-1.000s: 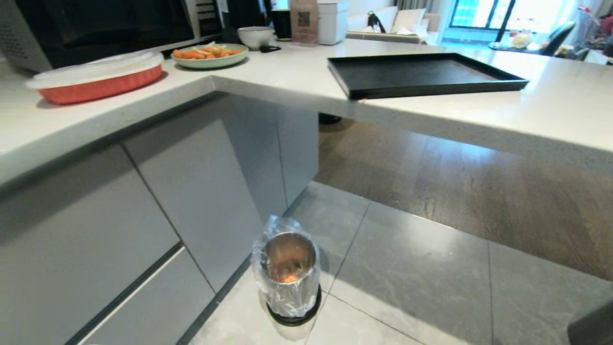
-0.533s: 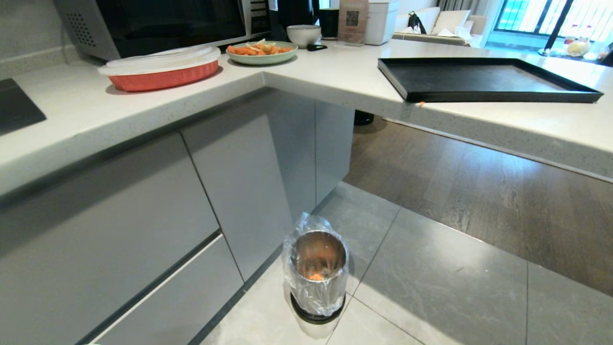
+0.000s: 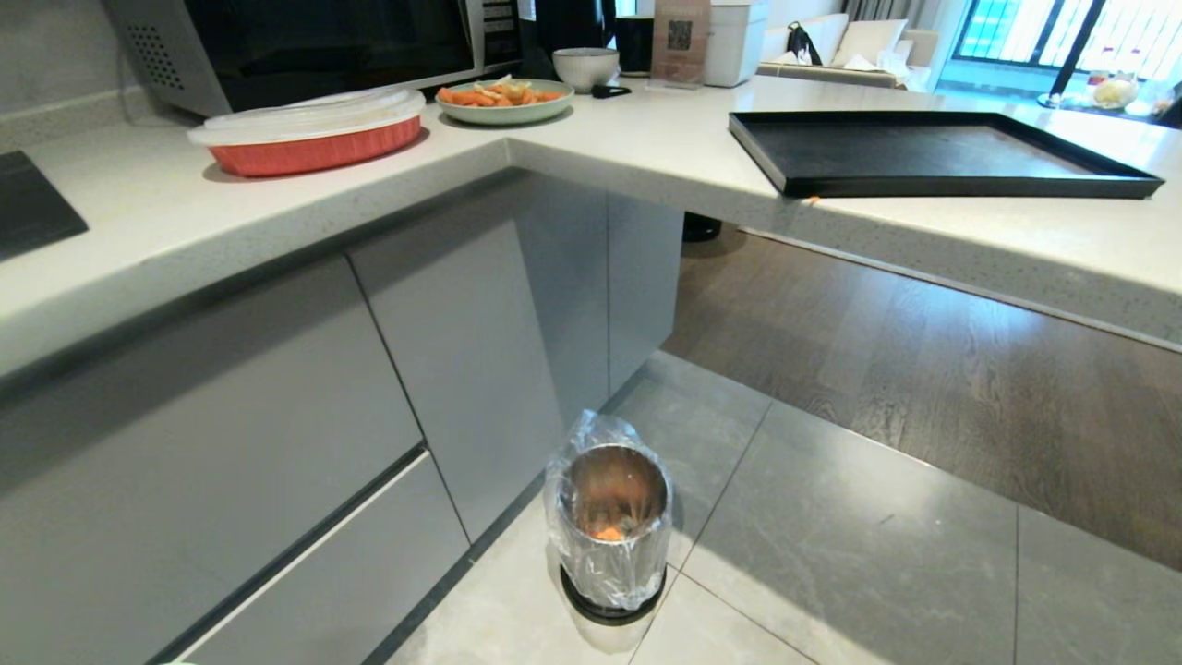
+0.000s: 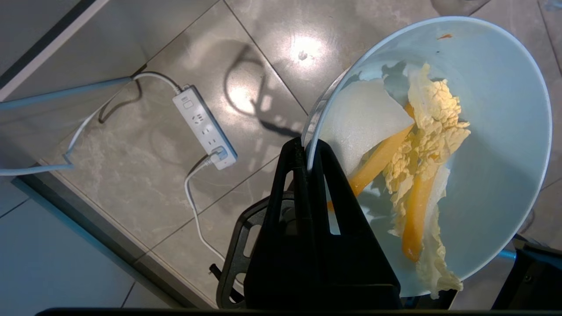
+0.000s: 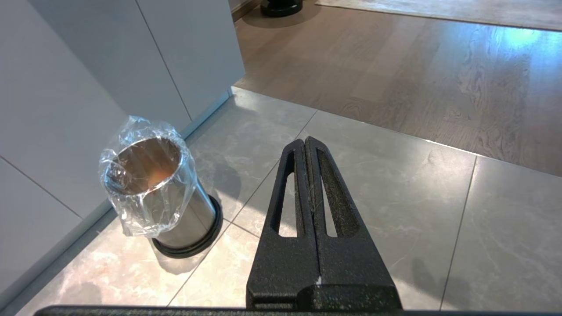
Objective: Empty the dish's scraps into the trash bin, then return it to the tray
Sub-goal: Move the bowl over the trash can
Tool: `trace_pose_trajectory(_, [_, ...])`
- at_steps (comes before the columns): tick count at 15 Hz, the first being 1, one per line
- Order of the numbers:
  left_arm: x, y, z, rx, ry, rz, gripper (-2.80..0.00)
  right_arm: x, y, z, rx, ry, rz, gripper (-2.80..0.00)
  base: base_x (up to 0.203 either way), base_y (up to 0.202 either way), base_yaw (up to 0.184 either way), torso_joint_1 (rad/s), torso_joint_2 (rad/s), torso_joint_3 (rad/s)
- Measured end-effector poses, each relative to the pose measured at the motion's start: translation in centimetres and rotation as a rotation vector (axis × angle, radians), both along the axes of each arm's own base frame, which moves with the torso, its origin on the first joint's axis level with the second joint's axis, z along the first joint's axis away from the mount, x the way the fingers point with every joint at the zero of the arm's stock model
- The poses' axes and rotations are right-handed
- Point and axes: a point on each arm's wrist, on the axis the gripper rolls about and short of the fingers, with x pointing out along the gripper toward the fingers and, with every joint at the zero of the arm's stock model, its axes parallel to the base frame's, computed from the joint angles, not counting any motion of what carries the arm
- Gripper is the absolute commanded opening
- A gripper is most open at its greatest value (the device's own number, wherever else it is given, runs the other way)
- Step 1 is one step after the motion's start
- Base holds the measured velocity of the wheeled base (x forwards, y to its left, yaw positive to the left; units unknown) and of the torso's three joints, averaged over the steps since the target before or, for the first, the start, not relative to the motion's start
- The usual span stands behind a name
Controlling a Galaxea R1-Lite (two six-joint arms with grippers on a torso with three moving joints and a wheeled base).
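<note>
Pale-blue bowl (image 4: 461,145), scraps (image 4: 421,158) unspilled, is being clamped at its rim by the left gripper (image 4: 307,153); with the view now settled, the bin (image 3: 609,526) is sitting lower centre; the right gripper (image 5: 306,145) is being kept together.

Glossy pale-blue dish (image 4: 496,131); shiny metal trash bin (image 3: 611,526) in crinkled clear plastic; matte-black tray (image 3: 933,157).

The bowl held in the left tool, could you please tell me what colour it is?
Pale blue; the bowl shows best in the left wrist view.
</note>
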Motion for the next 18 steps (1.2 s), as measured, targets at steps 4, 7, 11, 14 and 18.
trace_pose_trajectory(4, [-0.2, -0.2, -0.1, 0.002, -0.002, -0.001, -2.80, 0.0, 0.0, 0.0, 0.000, 0.000, 0.000, -2.80, 0.000, 0.000, 0.000, 0.000, 0.00, 0.000])
trace_pose_trajectory(7, [-0.4, -0.5, -0.3, 0.003, -0.001, -0.005, -2.80, 0.0, 0.0, 0.0, 0.000, 0.000, 0.000, -2.80, 0.000, 0.000, 0.000, 0.000, 0.00, 0.000])
trace_pose_trajectory(11, [-0.6, -0.9, -0.4, 0.009, -0.005, -0.008, -2.80, 0.0, 0.0, 0.0, 0.000, 0.000, 0.000, -2.80, 0.000, 0.000, 0.000, 0.000, 0.00, 0.000])
trace_pose_trajectory(14, [-1.0, -1.2, -0.5, 0.013, -0.006, -0.005, -2.80, 0.0, 0.0, 0.0, 0.000, 0.000, 0.000, -2.80, 0.000, 0.000, 0.000, 0.000, 0.00, 0.000])
trace_pose_trajectory(18, [-1.1, -1.4, -0.6, 0.017, -0.010, -0.005, -2.80, 0.0, 0.0, 0.0, 0.000, 0.000, 0.000, -2.80, 0.000, -0.067, 0.007, 0.000, 0.00, 0.003])
